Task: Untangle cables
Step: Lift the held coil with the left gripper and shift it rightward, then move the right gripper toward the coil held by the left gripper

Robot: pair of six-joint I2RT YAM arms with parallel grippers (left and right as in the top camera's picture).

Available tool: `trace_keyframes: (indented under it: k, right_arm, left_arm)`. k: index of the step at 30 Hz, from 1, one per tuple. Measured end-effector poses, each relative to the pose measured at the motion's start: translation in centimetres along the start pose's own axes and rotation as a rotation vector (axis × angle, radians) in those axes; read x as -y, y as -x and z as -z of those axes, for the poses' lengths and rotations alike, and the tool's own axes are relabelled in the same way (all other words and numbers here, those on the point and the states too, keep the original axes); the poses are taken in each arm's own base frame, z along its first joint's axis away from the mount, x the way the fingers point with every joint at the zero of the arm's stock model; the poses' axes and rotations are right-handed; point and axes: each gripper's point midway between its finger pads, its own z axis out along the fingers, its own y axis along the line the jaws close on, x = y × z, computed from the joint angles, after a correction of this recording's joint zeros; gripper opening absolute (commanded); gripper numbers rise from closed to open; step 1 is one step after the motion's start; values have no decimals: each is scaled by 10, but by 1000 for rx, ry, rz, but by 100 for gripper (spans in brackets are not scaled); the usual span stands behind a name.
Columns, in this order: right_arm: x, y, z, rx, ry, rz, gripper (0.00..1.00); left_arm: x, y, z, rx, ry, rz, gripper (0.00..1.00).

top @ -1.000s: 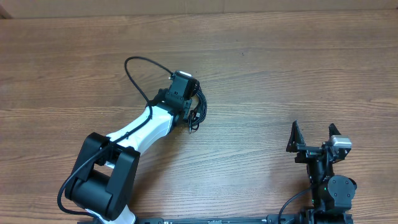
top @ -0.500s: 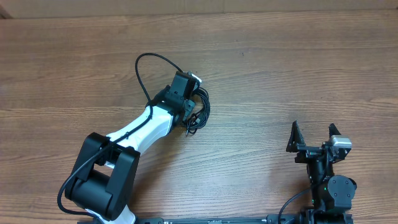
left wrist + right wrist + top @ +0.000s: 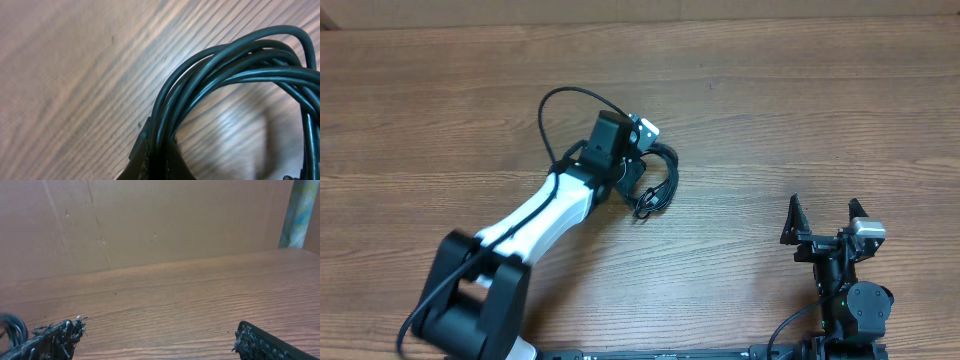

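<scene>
Just left of the table's middle, the cables (image 3: 658, 185) lie as a small bundle of thin black cords, looped over one another and trailing toward the near edge. One short end curls out at the bundle's lower tip. Close up in the left wrist view, the cables (image 3: 225, 65) show as several glossy strands that run side by side in one tight curve. They cast a soft shadow on the wood grain beneath them, and whether they touch the wood cannot be told.

At the bottom of that view the strands run down into the dark left fingers (image 3: 155, 167), which are pressed together and clamped on the bundle. From overhead, the white left arm (image 3: 545, 205) reaches diagonally from the near left corner, and its wrist covers the bundle's left side. A thicker black wire (image 3: 548, 112) fixed to this arm arches up beside it.

Well apart, at the near right edge, the right arm (image 3: 850, 300) sits folded. The right fingers (image 3: 792, 218) stand wide apart with nothing between them. Its wrist view shows both right fingers (image 3: 47, 341) low in the frame above the bare brown table (image 3: 770, 100). A cardboard wall (image 3: 175, 220) stands behind the table.
</scene>
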Motion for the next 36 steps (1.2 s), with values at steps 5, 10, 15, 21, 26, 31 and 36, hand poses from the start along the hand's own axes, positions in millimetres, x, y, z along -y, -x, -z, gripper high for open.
trace_keyframes:
  k: [5,10,15,21,26,31,36]
  right_arm:
    - [0,0,0,0,0,0,100]
    - [0,0,0,0,1,0,100]
    - [0,0,0,0,0,0,100]
    - [0,0,0,0,0,0,100]
    - [0,0,0,0,0,0,100]
    - [-11,6,0,21,65,-84,100]
    - [-69,12,15,-8,405,-156,100]
  left_arm:
    - [12,31,47,127,-85,-5,4]
    - [29,44,73,191,-192,42,4]
    - [51,44,79,191,-325,86,4]
    - [72,47,89,206,-465,96,4]
    - [81,36,91,149,-514,146,4]
    - [81,25,89,98,-506,177,4]
    - [76,9,84,23,-458,207,4]
